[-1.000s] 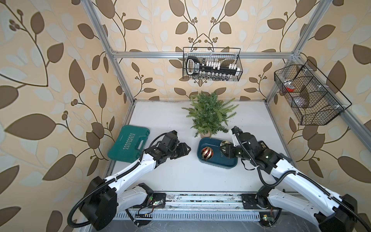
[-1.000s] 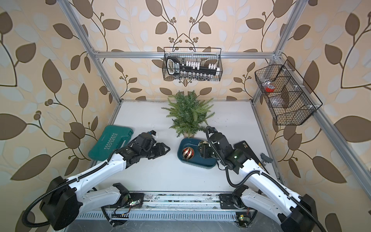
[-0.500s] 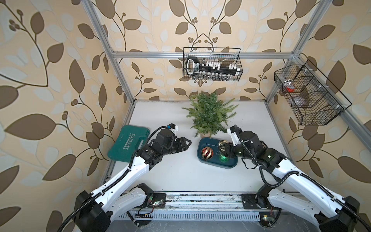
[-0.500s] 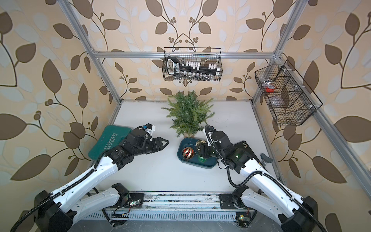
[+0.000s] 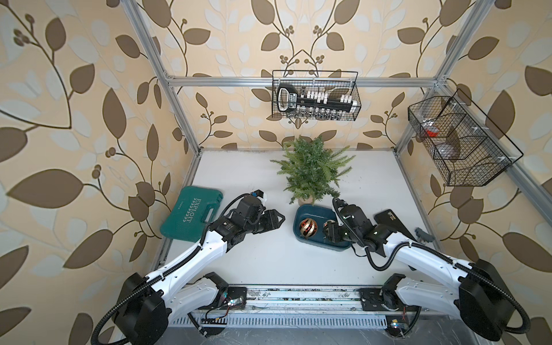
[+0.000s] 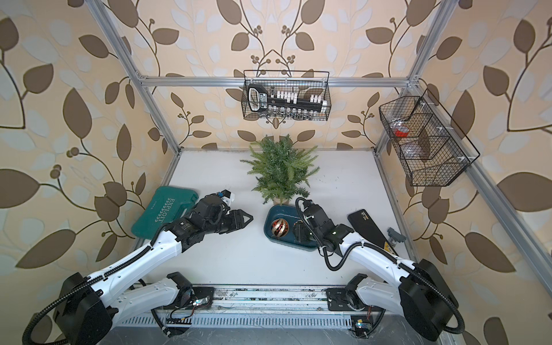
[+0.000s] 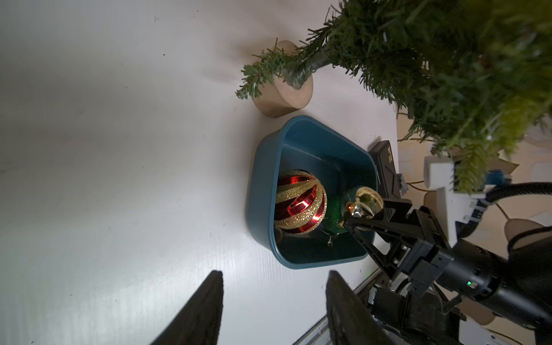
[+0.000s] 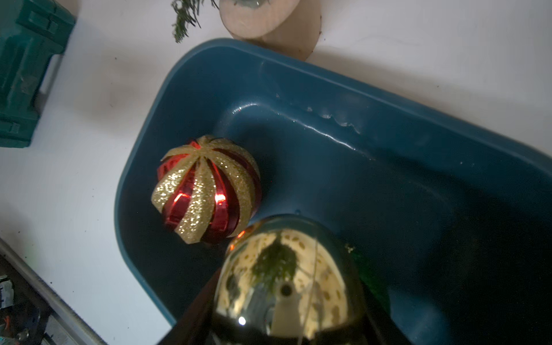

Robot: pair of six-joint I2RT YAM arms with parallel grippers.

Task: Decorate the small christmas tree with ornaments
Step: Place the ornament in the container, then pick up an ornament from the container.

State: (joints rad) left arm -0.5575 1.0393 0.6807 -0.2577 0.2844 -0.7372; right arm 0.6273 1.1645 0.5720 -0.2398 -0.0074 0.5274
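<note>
I am watching the right gripper (image 5: 328,232) pinching the shiny gold bauble (image 7: 366,198) over the teal tray (image 5: 313,209). The red bauble (image 5: 307,228) with gold glitter stripes is lying in the tray beside it, and the green bauble (image 7: 333,222) is showing partly from under the gold one. The left gripper (image 7: 274,273) is hovering over the desk (image 5: 268,263), jaws spread, pointing toward the tray. The small christmas tree (image 5: 312,170) is standing just behind the tray, its tan base close to the rim.
</note>
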